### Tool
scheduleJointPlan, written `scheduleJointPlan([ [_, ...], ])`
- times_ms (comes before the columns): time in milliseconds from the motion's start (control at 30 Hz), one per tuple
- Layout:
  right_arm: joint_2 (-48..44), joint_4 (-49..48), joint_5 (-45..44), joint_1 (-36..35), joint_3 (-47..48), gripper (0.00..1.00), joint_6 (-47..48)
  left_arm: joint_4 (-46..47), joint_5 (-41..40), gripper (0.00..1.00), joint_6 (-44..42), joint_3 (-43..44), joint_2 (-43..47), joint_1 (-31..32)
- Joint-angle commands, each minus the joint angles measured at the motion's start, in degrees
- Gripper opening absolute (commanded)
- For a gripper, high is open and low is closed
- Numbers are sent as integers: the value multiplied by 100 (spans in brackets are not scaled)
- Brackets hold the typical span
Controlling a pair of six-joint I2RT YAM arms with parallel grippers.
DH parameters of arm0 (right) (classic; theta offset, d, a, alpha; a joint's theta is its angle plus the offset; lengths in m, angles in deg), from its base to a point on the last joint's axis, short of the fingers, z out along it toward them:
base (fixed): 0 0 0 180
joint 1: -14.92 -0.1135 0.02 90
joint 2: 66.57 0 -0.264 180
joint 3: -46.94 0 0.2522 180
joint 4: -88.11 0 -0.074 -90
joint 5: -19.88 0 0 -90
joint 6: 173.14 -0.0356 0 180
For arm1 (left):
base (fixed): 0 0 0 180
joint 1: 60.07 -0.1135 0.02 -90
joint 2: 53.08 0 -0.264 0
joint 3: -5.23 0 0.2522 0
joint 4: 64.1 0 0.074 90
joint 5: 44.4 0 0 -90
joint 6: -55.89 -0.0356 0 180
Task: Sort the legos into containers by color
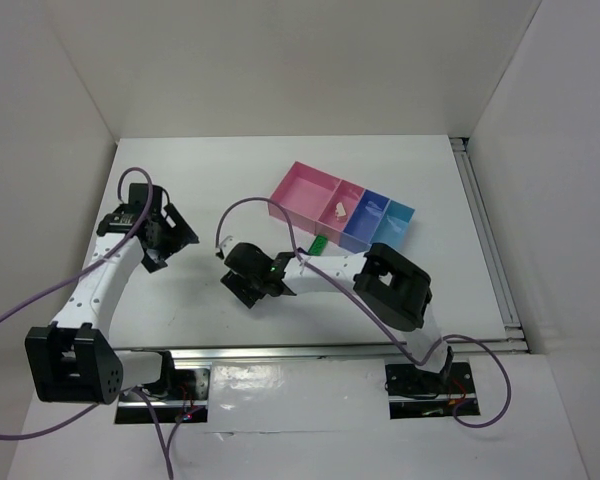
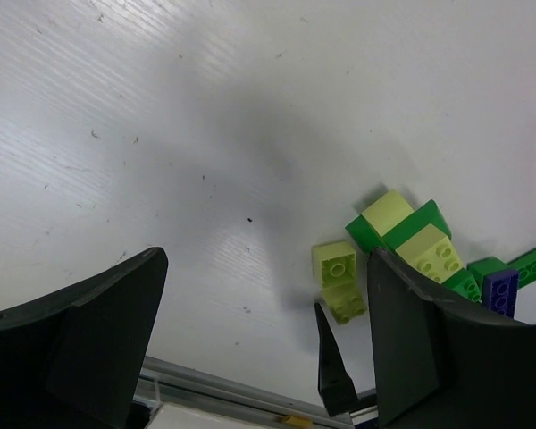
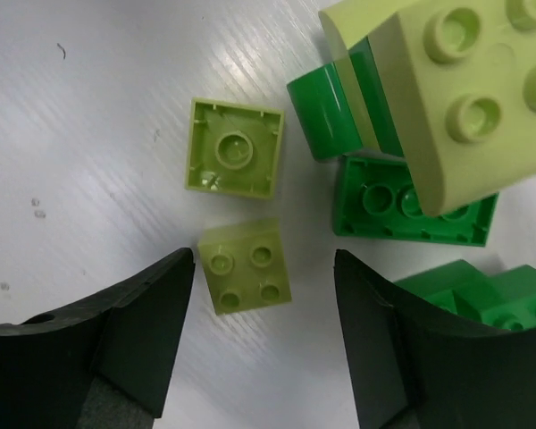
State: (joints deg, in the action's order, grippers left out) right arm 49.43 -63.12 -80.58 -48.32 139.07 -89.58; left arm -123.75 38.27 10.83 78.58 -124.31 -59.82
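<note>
My right gripper (image 3: 264,273) is open, low over the table, its fingers either side of a small yellow-green lego (image 3: 247,277) lying studs up. A second yellow-green lego (image 3: 235,147) lies upside down just beyond it. Dark green legos (image 3: 411,204) and a bigger pale yellow-green one (image 3: 464,80) are heaped to the right. In the top view my right gripper (image 1: 252,285) hides most of the heap; one green lego (image 1: 318,243) shows. My left gripper (image 2: 268,259) is open and empty, left of the heap (image 2: 402,231); a dark blue lego (image 2: 498,290) lies there. The containers (image 1: 302,180) hold a beige lego (image 1: 337,210).
The bin row runs from pink to blue (image 1: 375,203) to light blue (image 1: 402,213) at the table's back right. A metal rail (image 1: 485,230) lines the table's right edge. My left gripper (image 1: 170,240) sits over the left half of the table.
</note>
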Motion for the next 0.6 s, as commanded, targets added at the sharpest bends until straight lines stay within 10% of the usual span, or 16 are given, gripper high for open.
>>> scheduleJointPlan([
  [0, 176, -288, 61, -91, 328, 70, 29, 106, 241, 94, -214, 123, -23, -52],
  [300, -130, -42, -43, -92, 329, 29, -156, 159, 241, 94, -215, 175, -129, -166],
  [567, -1746, 651, -1298, 267, -479, 29, -1050, 554, 531, 93, -162, 132, -76, -114],
])
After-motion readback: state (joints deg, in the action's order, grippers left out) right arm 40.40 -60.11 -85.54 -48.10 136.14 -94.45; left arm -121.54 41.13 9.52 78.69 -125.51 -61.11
